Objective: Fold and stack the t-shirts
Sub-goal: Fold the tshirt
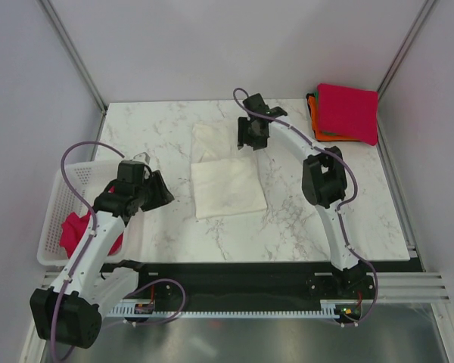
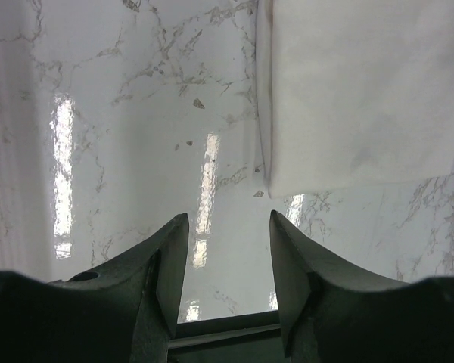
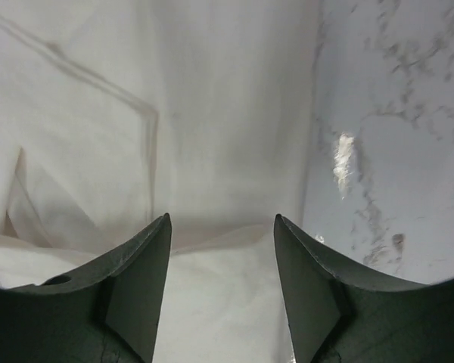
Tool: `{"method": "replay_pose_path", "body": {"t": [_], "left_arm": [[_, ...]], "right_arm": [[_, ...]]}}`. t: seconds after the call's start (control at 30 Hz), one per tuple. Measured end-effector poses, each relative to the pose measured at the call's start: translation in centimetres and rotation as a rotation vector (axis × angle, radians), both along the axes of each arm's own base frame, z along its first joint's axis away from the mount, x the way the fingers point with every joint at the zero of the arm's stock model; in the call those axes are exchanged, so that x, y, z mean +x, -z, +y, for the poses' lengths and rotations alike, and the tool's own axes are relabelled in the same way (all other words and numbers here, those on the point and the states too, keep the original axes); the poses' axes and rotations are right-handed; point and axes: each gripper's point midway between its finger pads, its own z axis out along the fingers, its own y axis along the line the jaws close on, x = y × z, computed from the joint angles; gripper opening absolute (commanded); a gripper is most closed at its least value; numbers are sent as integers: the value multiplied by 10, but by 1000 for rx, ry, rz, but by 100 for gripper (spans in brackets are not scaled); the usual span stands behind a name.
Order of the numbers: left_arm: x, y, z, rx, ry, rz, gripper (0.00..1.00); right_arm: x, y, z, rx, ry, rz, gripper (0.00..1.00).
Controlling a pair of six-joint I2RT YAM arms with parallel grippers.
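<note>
A white t-shirt (image 1: 225,178) lies partly folded in the middle of the marble table, print hidden. It also shows in the left wrist view (image 2: 359,94) and the right wrist view (image 3: 159,113). My right gripper (image 1: 251,140) is open and empty, just above the shirt's far right part (image 3: 221,227). My left gripper (image 1: 160,193) is open and empty over bare marble left of the shirt (image 2: 228,223). A folded stack with a magenta-pink t-shirt (image 1: 348,112) on top and orange and green edges (image 1: 312,113) sits at the far right corner. Another magenta-pink t-shirt (image 1: 74,231) lies in the basket.
A white plastic lattice basket (image 1: 60,193) stands at the table's left edge under my left arm. Grey walls and metal posts close in the table's back and sides. A black rail (image 1: 234,274) runs along the near edge.
</note>
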Motion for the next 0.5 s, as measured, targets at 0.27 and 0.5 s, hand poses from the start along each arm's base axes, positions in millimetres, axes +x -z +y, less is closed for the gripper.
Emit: {"method": "replay_pose_path", "body": {"t": [0.27,0.5], "left_arm": [[1,-1,-4,-13,25,-6,57],[3,11,-19,-74,80,30,56]], "right_arm": [[15,-25,-61,53,108,-35,67],[-112,-26,-68,145,35,51,71]]}}
